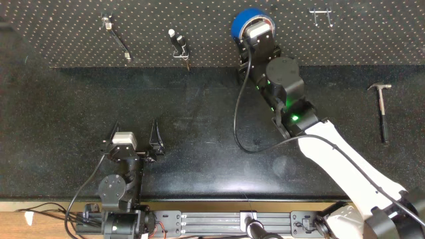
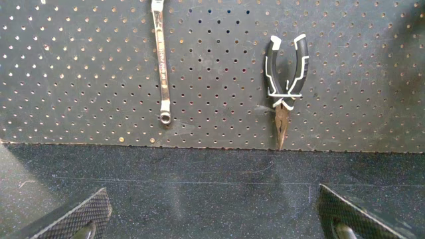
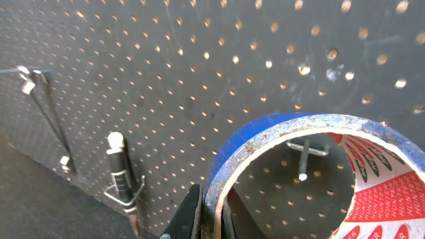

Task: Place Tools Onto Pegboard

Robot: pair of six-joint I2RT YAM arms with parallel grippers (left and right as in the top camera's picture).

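My right gripper (image 1: 252,41) is up at the pegboard (image 1: 66,33), shut on the rim of a blue tape roll (image 1: 244,23). In the right wrist view the tape roll (image 3: 265,141) rings a metal peg hook (image 3: 304,158), and the fingers (image 3: 194,214) pinch its wall. A wrench (image 1: 117,37) and black-and-white pliers (image 1: 179,46) hang on the board. A hammer (image 1: 382,109) lies on the table at the right. My left gripper (image 1: 135,136) is held above the table near its base, open and holding nothing, facing the wrench (image 2: 161,66) and pliers (image 2: 285,79).
A bare double hook (image 1: 321,14) sticks out of the pegboard at the upper right. The black table mat (image 1: 199,133) stretches between the arms. A black cable (image 1: 238,126) loops down from the right arm.
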